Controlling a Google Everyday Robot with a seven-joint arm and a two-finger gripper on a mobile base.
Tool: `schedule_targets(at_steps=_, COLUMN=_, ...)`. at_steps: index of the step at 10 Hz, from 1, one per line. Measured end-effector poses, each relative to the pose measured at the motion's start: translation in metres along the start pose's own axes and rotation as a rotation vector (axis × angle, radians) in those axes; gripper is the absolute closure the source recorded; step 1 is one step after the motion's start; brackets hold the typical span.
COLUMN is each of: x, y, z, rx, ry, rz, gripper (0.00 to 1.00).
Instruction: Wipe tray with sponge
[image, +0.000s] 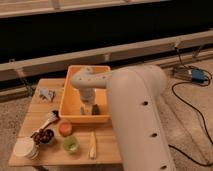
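The tray (68, 100) sits mid-frame on the counter (37, 107), its long axis seemingly running up and down the picture. The sponge cannot be picked out on its own. Only a small dark lump shows at the hand (89, 107), low in the tray by its near wall. Whether the hand is clamped on anything I cannot tell. Bare tray floor lies up-frame of the hand, so a wipe would likely run that way. A bowl (44, 136) stands lower left — no writing is readable.
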Motion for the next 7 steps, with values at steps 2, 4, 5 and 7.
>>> schedule_targets(at_steps=2, x=-0.034, y=-0.003, z=-0.006, rx=0.009, ry=-0.035, rz=-0.035, gripper=1.00)
schedule_targets(at_steps=4, x=-0.063, y=-0.007, z=-0.009, rx=0.015, ry=-0.060, rz=-0.065, gripper=1.00)
schedule_targets(at_steps=5, x=-0.071, y=-0.010, z=-0.008, rx=0.019, ry=-0.066, rz=-0.072, gripper=1.00)
schedule_targets(at_steps=7, x=-0.066, y=-0.027, z=-0.006, rx=0.030, ry=-0.058, rz=-0.046, gripper=1.00)
